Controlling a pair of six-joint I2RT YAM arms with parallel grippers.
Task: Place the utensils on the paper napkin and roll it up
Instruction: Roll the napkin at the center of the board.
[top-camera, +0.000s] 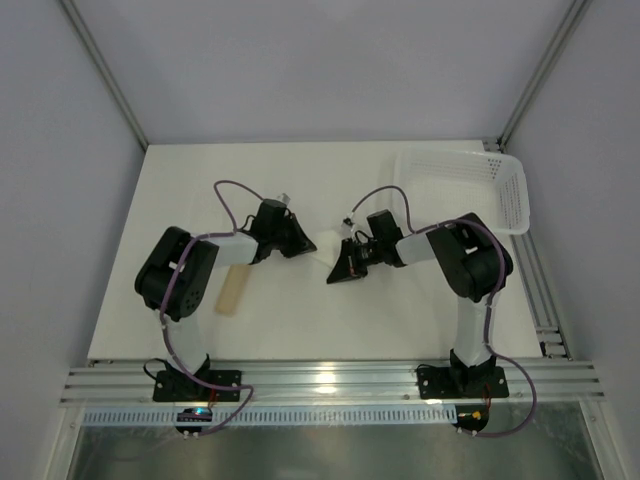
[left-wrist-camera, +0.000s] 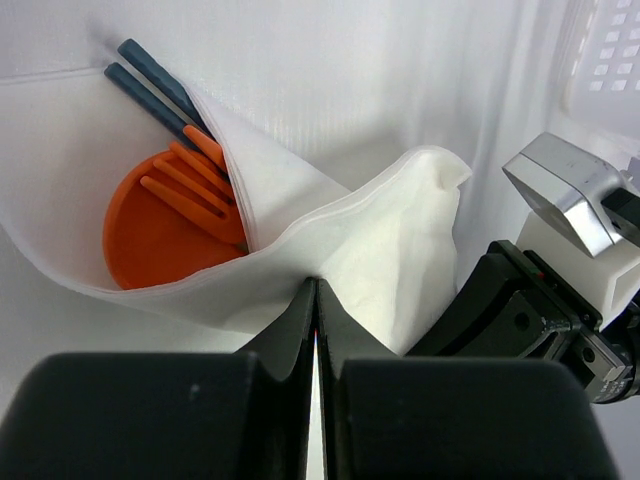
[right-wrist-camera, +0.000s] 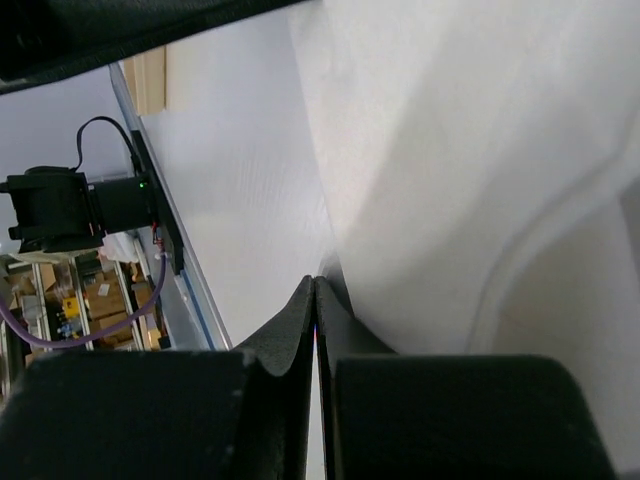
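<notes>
The paper napkin (left-wrist-camera: 385, 245) is folded over the utensils. In the left wrist view an orange spoon (left-wrist-camera: 150, 235) with a round bowl, orange fork tines (left-wrist-camera: 190, 180) and two dark sticks (left-wrist-camera: 150, 80) show inside the fold. My left gripper (left-wrist-camera: 316, 282) is shut on the napkin's folded edge. My right gripper (right-wrist-camera: 316, 280) is shut on the napkin (right-wrist-camera: 480, 170) from the opposite side. In the top view the left gripper (top-camera: 310, 246) and right gripper (top-camera: 333, 277) nearly meet at mid-table, with the napkin (top-camera: 322, 256) barely visible between them.
A flat beige wooden block lies beside the left arm. A white perforated basket (top-camera: 470, 185) stands at the back right. The right arm's wrist camera (left-wrist-camera: 565, 190) is close to my left gripper.
</notes>
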